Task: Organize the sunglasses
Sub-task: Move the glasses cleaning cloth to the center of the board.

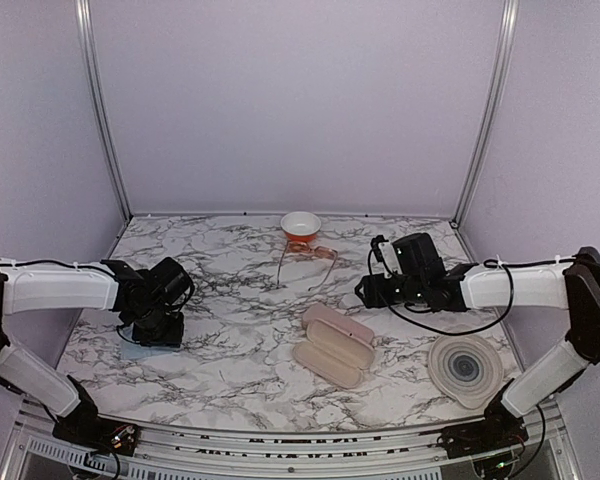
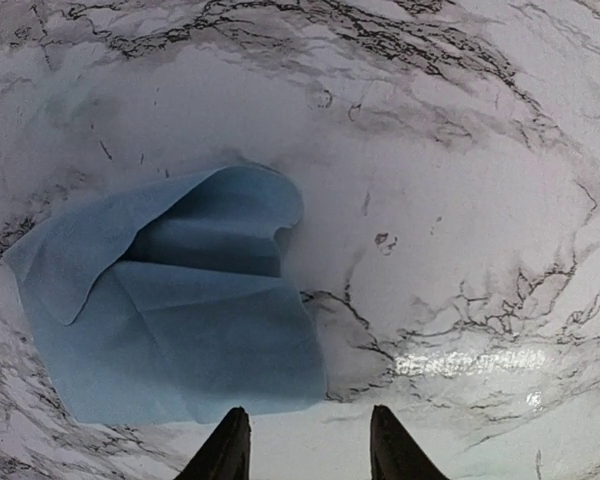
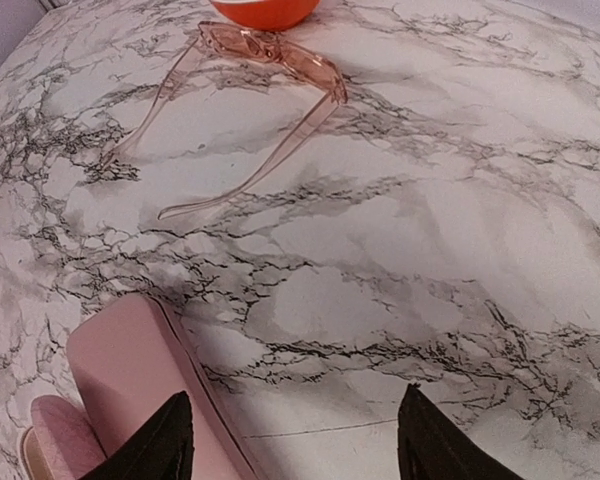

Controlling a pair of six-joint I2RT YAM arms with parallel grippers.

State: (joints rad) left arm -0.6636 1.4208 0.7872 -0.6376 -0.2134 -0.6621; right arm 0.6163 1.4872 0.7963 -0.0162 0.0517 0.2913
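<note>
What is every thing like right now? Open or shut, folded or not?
sunglasses: arms unfolded, not held
case: open
cloth: rumpled, one edge folded over
bowl: upright
left gripper: open, holding nothing
right gripper: open, holding nothing

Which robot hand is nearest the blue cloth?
The left hand; the blue cloth lies just before its fingers. The right hand is by the pink case.
</note>
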